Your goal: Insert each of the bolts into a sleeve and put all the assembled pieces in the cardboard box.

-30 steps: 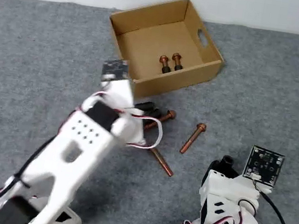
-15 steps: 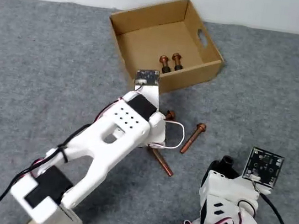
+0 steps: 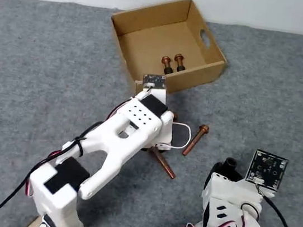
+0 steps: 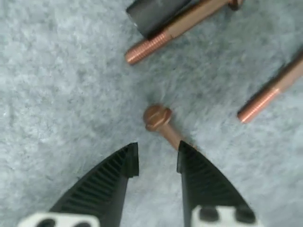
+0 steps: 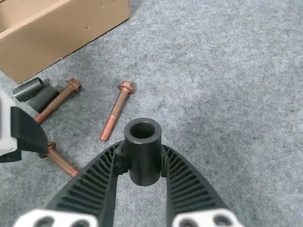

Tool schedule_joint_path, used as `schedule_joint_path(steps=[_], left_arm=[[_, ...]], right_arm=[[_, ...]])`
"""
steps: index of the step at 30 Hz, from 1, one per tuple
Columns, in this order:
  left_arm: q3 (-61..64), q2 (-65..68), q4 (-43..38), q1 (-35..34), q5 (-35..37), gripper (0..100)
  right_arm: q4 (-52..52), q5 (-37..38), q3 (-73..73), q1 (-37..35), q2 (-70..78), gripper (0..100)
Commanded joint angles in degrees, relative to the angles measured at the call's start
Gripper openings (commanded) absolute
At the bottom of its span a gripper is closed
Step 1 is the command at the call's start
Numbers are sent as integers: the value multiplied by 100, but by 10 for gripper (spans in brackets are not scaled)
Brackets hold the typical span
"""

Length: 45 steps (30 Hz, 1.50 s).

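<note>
Left pincer (image 4: pixel 156 158) released: the two black fingers stand spread with a clear gap, pointing down at the grey worktop (image 3: pixel 44 76), nothing gripped. The nearest bolt (image 4: pixel 158 120) lies flat just past the fingertips, its head ahead of the gap. Its shank runs back under one finger (image 4: pixel 199 175); contact cannot be told. The left arm (image 3: pixel 132 128) rises from its base at the near left and stretches in almost one line diagonally toward the cardboard box (image 3: pixel 190 76). Its wrist is tipped steeply down, just short of the box's front wall. A second bolt (image 4: pixel 189 21) lies farther out against a loose sleeve (image 4: pixel 156 12); whether it passes through that sleeve cannot be told. A third bolt (image 4: pixel 270 92) lies apart from both, threaded end toward the pincer. Right pincer (image 5: pixel 141 163) clenched on the held sleeve (image 5: pixel 142 149), a dark tube kept upright with its open bore facing up, one finger on each side. The right arm (image 3: pixel 231 209) sits folded close to its base at the near right, well apart from the box, with its pincer over bare worktop. From its wrist view another sleeve (image 5: pixel 28 89) lies near the box's outer wall, beside the loose sleeve and the second bolt. Two assembled pieces (image 3: pixel 167 65) lie side by side on the box floor, near its front wall.
</note>
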Motion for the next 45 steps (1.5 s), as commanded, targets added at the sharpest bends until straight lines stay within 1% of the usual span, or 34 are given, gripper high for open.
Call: schedule_joint_path(steps=[1,5,7,15,21,23,25,26,27,31,37,40,45], left_arm=[[-338,123,-79,114,44,145],[-338,413,-88,396,44,145],[-347,554,-167,431,141,145],[-347,1002,-580,-44,193,145],[-347,1310,-703,-88,202,143],[-347,1336,-686,-88,202,109],[-347,1301,-677,-88,202,18],[-347,1275,-659,-88,202,0],[-347,1204,-651,-88,202,13],[-356,589,-396,-26,167,3],[-233,-1143,123,492,-202,3],[110,-2022,88,695,-440,3],[1165,-3393,-413,721,-870,4]], right_arm=[[-163,79,-35,57,-31,9],[-163,79,-35,57,-31,9],[-163,79,-35,57,-31,9],[-163,79,-35,57,-31,9],[-163,79,-35,57,-31,9],[-163,79,-35,57,-31,9],[-163,79,-35,57,-31,9],[-163,79,-35,57,-31,9],[-163,79,-35,57,-31,9],[-163,79,-35,57,-31,9],[-163,79,-35,57,-31,9],[-163,79,-35,48,-31,9],[-154,62,-35,22,-31,8]])
